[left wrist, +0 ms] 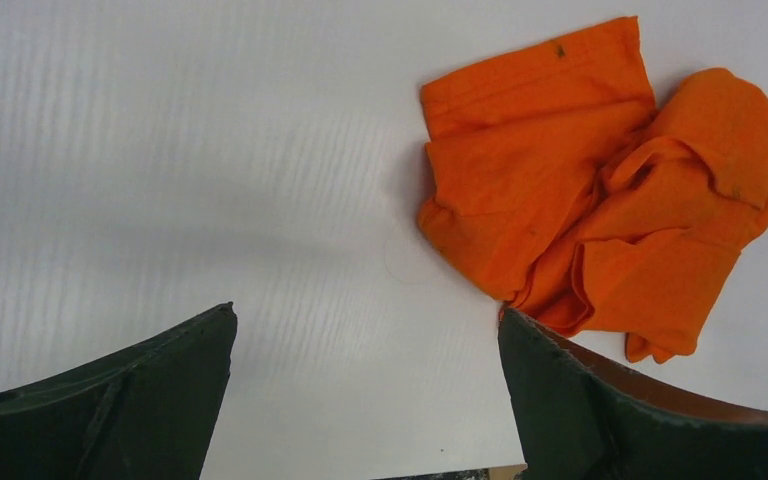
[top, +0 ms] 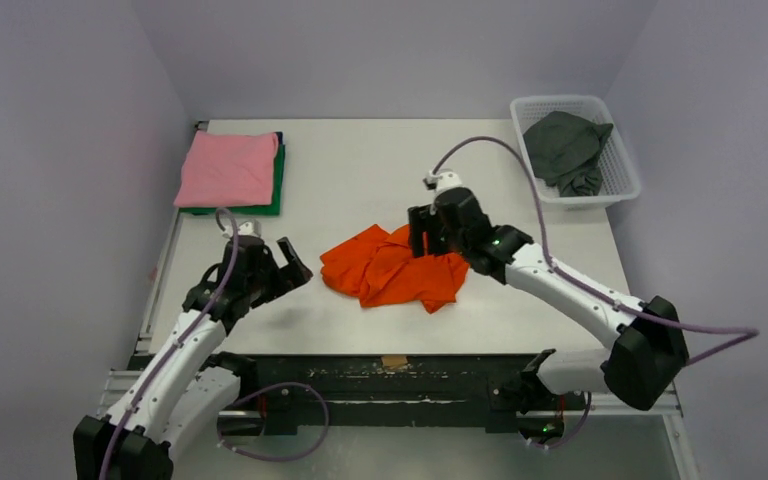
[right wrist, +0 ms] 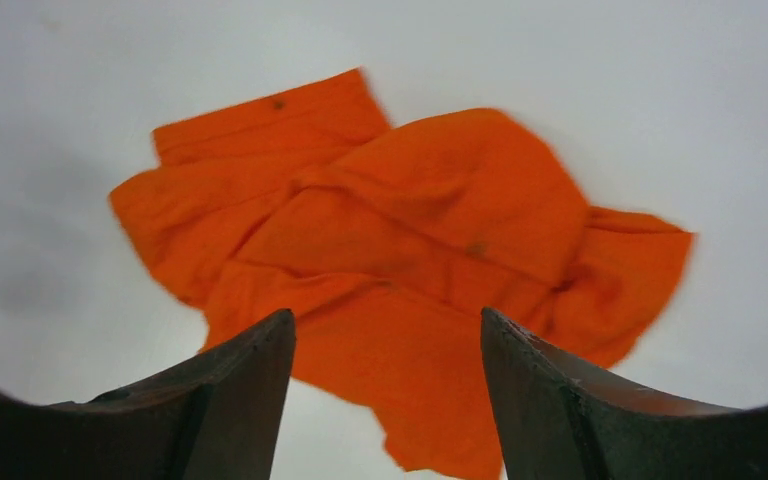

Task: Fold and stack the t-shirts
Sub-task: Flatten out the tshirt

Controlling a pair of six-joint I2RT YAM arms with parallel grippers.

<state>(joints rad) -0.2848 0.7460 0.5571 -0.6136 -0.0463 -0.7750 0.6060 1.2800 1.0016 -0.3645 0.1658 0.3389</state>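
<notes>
Top external: orange t-shirt (top: 395,268) — soft, crumpled heap — on white table (top: 360,170).

The orange t-shirt (top: 395,268) is a bright, plain orange, the pink t-shirt (top: 226,168) a soft plain pink, the green t-shirt (top: 278,182) deep green, the grey t-shirt (top: 565,150) dark charcoal, the tabletop (top: 360,170) plain white, the basket (top: 626,172) white with a mesh pattern, the arms (top: 560,283) white with black joints, and the cables (top: 480,139) pale purple.

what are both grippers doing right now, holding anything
Left gripper: open, holding nothing, beside the orange t-shirt.
Right gripper: open, holding nothing, over the orange t-shirt.
</notes>
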